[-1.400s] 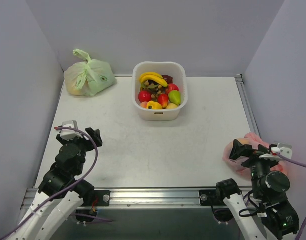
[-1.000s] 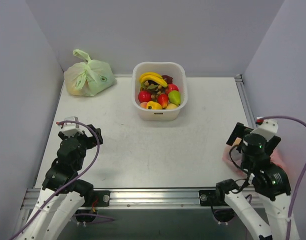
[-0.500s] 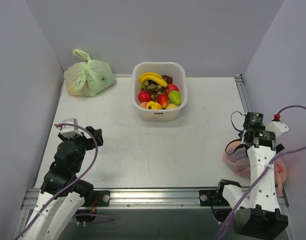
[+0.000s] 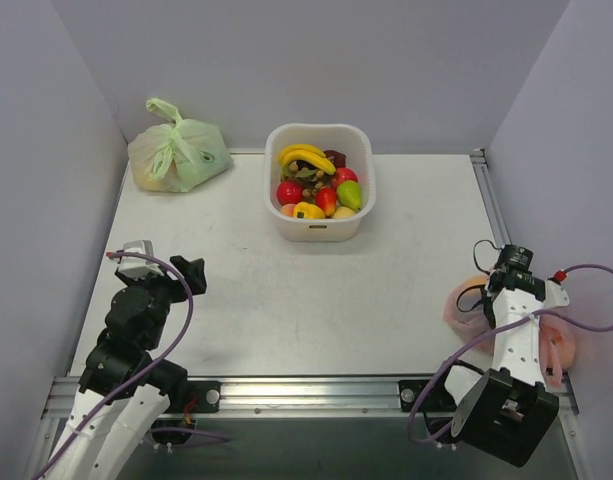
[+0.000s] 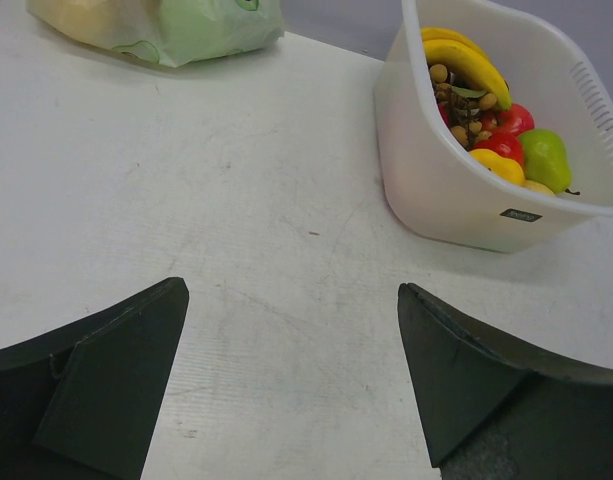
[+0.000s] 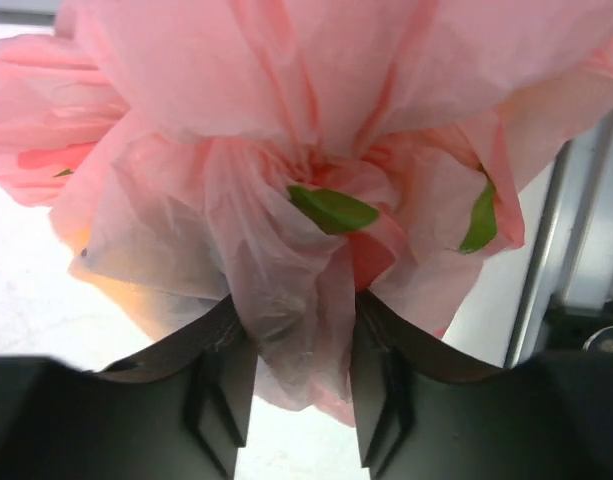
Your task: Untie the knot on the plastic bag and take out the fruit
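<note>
Pale green knotted plastic bag (image 4: 176, 155) sits far-left of the white plastic basket (image 4: 318, 232); basket holds toy fruit, yellow bananas (image 4: 304, 155) on top; left gripper (image 5: 291, 295) hovers near-left of the basket, jaws wide apart, released, bare white table (image 5: 236, 200) under it; left wrist view takes in only the basket and the green bag; thin translucent pink plastic bag (image 4: 456, 310) lies near-right of the basket, well apart from it, at the table's right edge; overhead view has the right arm covering the grip, but shows a round orange fruit (image 4: 473, 292) through the film; right wrist view gives the grip: right gripper (image 6: 298, 345) closing on a lobe of the pink film just below the twisted pink knot (image 6: 306, 165); green leaves (image 6: 331, 210) show through the film there.
</note>
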